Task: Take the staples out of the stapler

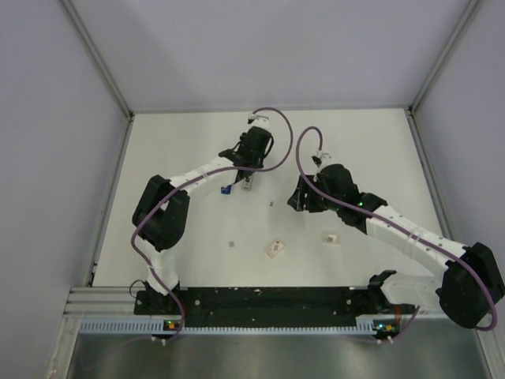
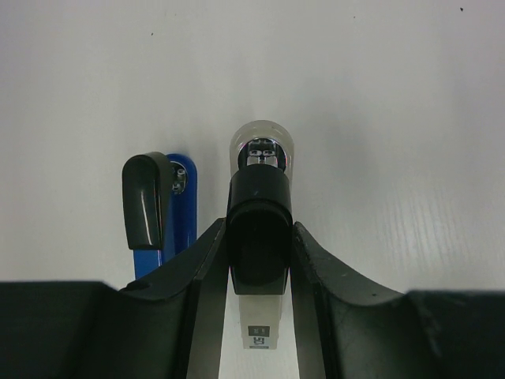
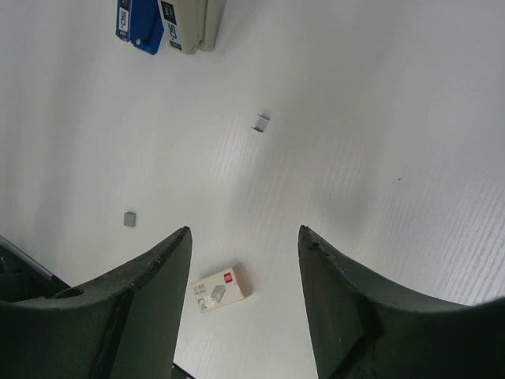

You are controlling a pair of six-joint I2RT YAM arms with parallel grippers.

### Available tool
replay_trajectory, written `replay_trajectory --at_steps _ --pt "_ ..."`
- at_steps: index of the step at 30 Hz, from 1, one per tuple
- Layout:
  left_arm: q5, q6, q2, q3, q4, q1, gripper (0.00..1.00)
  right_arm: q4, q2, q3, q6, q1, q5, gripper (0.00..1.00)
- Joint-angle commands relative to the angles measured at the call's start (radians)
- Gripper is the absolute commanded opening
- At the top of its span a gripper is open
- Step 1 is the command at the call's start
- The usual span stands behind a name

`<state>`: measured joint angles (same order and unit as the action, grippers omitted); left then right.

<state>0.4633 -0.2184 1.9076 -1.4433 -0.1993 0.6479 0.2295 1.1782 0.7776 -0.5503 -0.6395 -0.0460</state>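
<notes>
The clear stapler (image 2: 259, 213), with a black top, is held above the middle of the worktop (image 1: 355, 158), slightly towards its left edge. Its long axis runs between the near and far edges: the rounded clear nose points to the far edge and the labelled rear end faces the near edge. The left fingers (image 2: 207, 268) are closed partway onto it, one pressed against each side of the black top towards the rear, with the nose sticking out beyond the tips. A blue stapler (image 2: 183, 221) lies just beside it on the left, parallel to it.

The staples (image 3: 260, 122) are a tiny silvery strip on the bare worktop, near the clear stapler on its near-right side and apart from both arms. They are too small to show which way they point. The right fingers (image 3: 158, 284) hang spread apart over the worktop with nothing in them. The staples lie beyond their tips, and a small whitish box (image 3: 221, 287) shows on the worktop through the gap between them.
</notes>
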Motion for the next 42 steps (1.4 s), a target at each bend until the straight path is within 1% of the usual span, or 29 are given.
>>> replay_trajectory --at_steps 1,8,13,14,15,17,18,20,27,31,35,39,42 --pt "-0.020 -0.029 -0.007 -0.012 0.038 -0.019 0.00 -0.038 -0.009 -0.001 0.001 -0.008 -0.011 0.57" --pt "-0.089 -0.058 0.048 -0.080 -0.089 -0.054 0.00 -0.038 -0.002 -0.001 0.001 -0.008 -0.028 0.57" --pt "-0.112 -0.073 0.090 -0.141 -0.198 -0.076 0.00 -0.038 0.003 0.000 -0.002 -0.008 -0.029 0.58" --pt "-0.115 -0.075 0.106 -0.163 -0.227 -0.079 0.04 -0.039 0.006 0.000 -0.003 -0.008 -0.032 0.59" --pt "-0.112 -0.073 0.125 -0.187 -0.256 -0.080 0.12 -0.038 0.008 0.002 -0.003 -0.008 -0.034 0.59" --pt "-0.109 -0.069 0.137 -0.209 -0.278 -0.079 0.32 -0.038 0.012 0.005 -0.003 -0.008 -0.041 0.60" --pt "-0.112 -0.068 0.139 -0.210 -0.276 -0.079 0.39 -0.038 0.014 0.006 -0.003 -0.008 -0.043 0.61" --pt "-0.123 -0.064 0.130 -0.203 -0.262 -0.079 0.46 -0.039 0.014 0.006 -0.003 -0.008 -0.045 0.62" --pt "-0.107 -0.050 0.058 -0.190 -0.232 -0.079 0.66 0.004 -0.006 0.028 0.027 -0.008 -0.031 0.64" --pt "-0.130 -0.075 -0.044 -0.152 -0.221 -0.079 0.70 0.030 -0.003 0.048 0.058 -0.008 -0.037 0.64" --pt "-0.167 -0.096 -0.159 -0.076 -0.227 -0.079 0.70 0.045 0.011 0.063 0.087 -0.009 -0.080 0.64" --pt "-0.199 -0.142 -0.278 0.059 -0.236 -0.077 0.67 0.051 0.040 0.081 0.107 -0.035 -0.118 0.64" --pt "-0.201 -0.168 -0.392 0.179 -0.216 -0.079 0.67 0.053 0.075 0.101 0.133 -0.098 -0.127 0.64"
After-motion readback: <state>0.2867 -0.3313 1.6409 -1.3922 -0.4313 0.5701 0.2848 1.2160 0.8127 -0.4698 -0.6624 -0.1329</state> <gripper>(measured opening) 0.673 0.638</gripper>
